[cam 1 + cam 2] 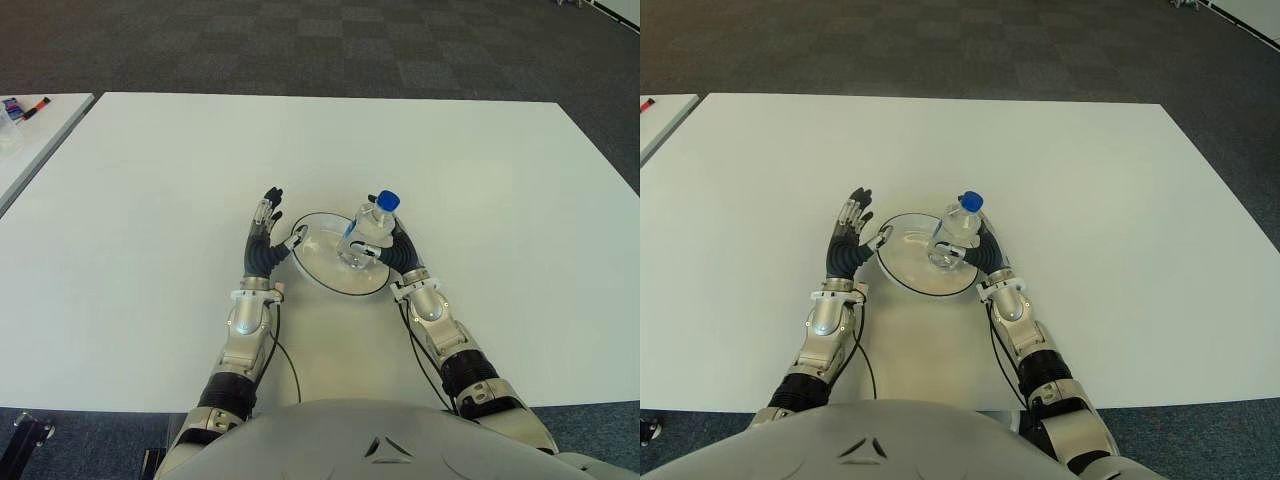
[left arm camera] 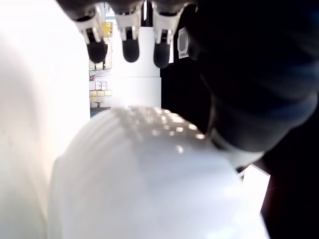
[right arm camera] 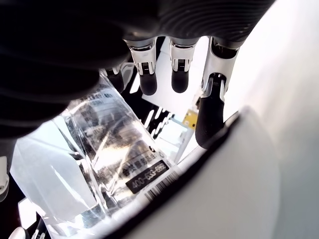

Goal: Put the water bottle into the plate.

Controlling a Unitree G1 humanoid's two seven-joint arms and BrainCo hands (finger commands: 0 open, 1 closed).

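A clear water bottle (image 1: 362, 232) with a blue cap is held tilted over the right part of the white plate (image 1: 318, 266), near the table's front middle. My right hand (image 1: 383, 246) is wrapped around the bottle from the right side. In the right wrist view the bottle (image 3: 99, 149) lies against the palm with the fingers (image 3: 179, 69) reaching past it. My left hand (image 1: 264, 229) is open just left of the plate, fingers spread upward, thumb at the rim. The left wrist view shows the plate (image 2: 149, 179) close to the fingers (image 2: 130, 45).
The white table (image 1: 480, 180) stretches wide around the plate. A second table (image 1: 30, 140) at the far left carries markers (image 1: 25, 108). Dark carpet lies beyond the far edge.
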